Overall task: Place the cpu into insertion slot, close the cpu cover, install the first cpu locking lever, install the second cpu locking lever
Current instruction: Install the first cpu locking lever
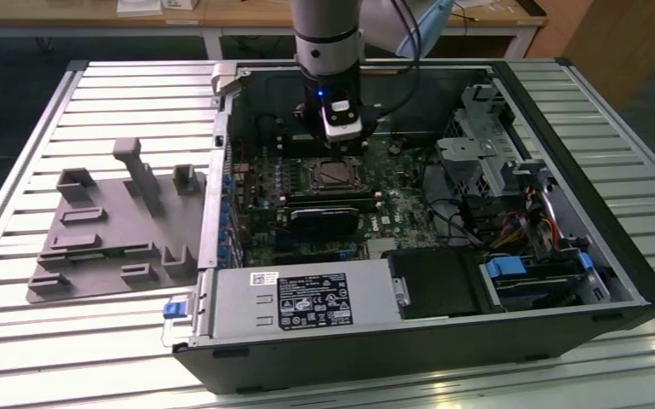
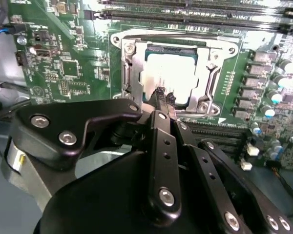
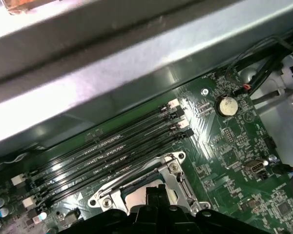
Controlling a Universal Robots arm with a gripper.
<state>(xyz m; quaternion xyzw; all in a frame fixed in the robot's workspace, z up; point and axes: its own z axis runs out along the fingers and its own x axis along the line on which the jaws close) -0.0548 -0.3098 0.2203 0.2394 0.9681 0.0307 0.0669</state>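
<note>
The cpu [image 2: 173, 68] lies in the insertion slot [image 1: 333, 174], its silver top glaring bright in the second wrist view. The cpu cover [image 2: 130, 68] lies flat around it as a silvery frame. A corner of the cpu cover [image 3: 173, 168] is also seen in the first wrist view. My gripper [image 2: 164, 96] hangs just above the chip's near edge, black fingers pressed together with nothing between them. In the exterior view the gripper [image 1: 344, 146] stands right behind the slot. Whether the thin locking levers along the frame are latched I cannot tell.
The slot sits on a green motherboard [image 2: 63, 73] inside an open computer case [image 1: 600, 256]. Long black memory slots [image 3: 112, 151] run beside it. A black card [image 1: 327, 220], a power supply [image 1: 304, 302] and cables [image 1: 463, 221] crowd the case. A grey fixture [image 1: 112, 230] lies on the slatted table.
</note>
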